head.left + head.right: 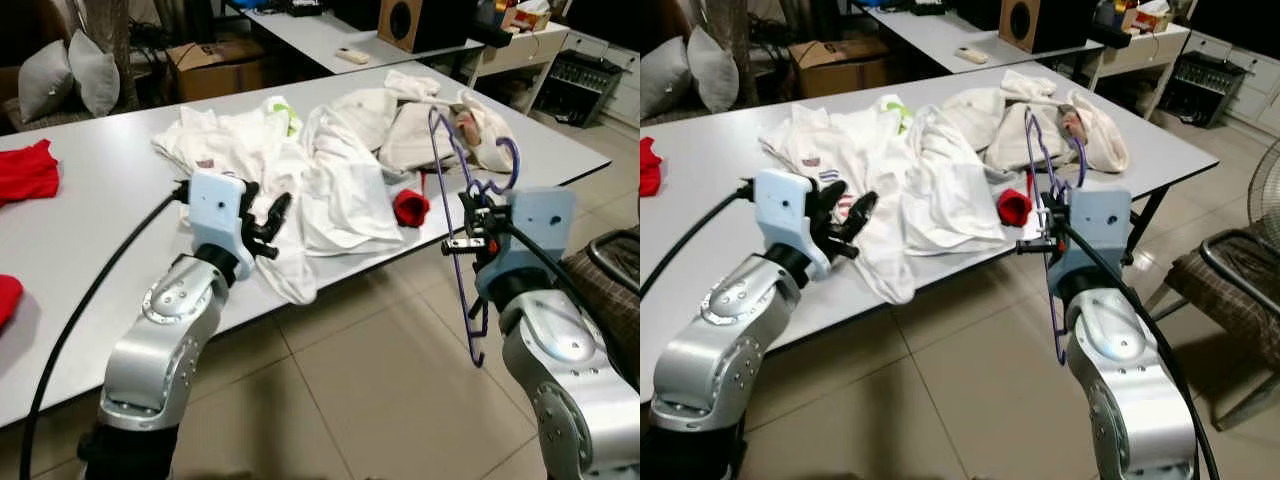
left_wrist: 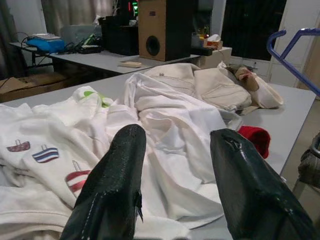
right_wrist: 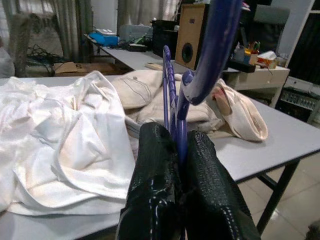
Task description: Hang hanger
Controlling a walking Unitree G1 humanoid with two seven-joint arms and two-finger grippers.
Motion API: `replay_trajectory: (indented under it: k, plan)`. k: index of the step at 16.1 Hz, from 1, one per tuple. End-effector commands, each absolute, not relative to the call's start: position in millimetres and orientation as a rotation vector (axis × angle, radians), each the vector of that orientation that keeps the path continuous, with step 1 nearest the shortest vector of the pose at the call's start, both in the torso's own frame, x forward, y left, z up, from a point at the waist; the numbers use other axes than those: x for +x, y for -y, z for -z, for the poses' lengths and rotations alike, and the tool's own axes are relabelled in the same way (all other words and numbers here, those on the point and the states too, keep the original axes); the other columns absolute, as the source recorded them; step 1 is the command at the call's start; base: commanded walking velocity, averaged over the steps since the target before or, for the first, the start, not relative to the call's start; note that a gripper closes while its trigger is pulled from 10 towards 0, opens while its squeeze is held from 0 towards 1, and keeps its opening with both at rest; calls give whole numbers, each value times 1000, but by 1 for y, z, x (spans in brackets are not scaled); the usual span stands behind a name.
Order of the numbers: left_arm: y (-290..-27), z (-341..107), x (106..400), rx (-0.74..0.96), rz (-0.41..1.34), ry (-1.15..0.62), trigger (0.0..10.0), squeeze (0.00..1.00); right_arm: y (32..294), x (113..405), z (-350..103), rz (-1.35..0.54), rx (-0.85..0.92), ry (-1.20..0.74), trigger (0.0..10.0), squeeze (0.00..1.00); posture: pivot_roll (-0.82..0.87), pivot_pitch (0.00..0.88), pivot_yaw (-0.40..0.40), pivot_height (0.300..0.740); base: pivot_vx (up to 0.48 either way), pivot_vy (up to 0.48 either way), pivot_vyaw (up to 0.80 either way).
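A purple plastic hanger (image 1: 468,240) hangs upright just off the table's front edge, with my right gripper (image 1: 470,232) shut on its neck. In the right wrist view the black fingers (image 3: 165,175) pinch the purple hanger (image 3: 176,112), whose hook curves up above them. My left gripper (image 1: 268,228) stands open over the white clothes (image 1: 330,185) at the table's near edge. The left wrist view looks between its two spread fingers (image 2: 112,185) at that heap of white garments (image 2: 165,125).
The grey table (image 1: 90,230) also carries cream garments (image 1: 420,125), a small red cloth (image 1: 410,207) and a red cloth (image 1: 25,170) at the far left. A chair (image 1: 1230,290) stands at my right. More tables, a speaker (image 1: 400,20) and a cardboard box (image 1: 215,60) are behind.
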State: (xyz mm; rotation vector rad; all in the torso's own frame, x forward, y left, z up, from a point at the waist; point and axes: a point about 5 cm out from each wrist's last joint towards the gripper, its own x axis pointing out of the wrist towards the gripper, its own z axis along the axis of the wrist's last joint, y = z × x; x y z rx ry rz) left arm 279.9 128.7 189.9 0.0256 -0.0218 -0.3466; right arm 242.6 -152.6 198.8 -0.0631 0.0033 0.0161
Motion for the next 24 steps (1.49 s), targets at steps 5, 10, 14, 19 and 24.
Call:
replay_trajectory:
  k: [5, 10, 14, 19, 24]
  plan:
    - [-131, -186, 279, 35, 335, 2, 10000, 0, 157, 237, -189, -3, -29, -32, 10000, 0, 21, 0, -17, 740, 0, -181, 0]
    - [-128, -177, 272, 67, 368, -14, 10000, 0, 158, 231, -181, 0, -25, -54, 10000, 0, 16, 0, -16, 740, 0, 0, 0]
    - [-126, -177, 270, 41, 381, -8, 0, 0, 157, 228, -179, -16, 4, -51, 0, 0, 18, 0, -17, 740, 0, 0, 0]
    - [-125, -175, 268, 41, 385, -20, 10000, 886, 158, 227, -173, -17, -4, -78, 10000, 0, 15, 0, -25, 740, 0, 0, 0]
    - [-126, -170, 266, 20, 391, -46, 10000, 1000, 159, 227, -172, -15, -8, -79, 10000, 0, 7, 1, -18, 740, 0, 0, 0]
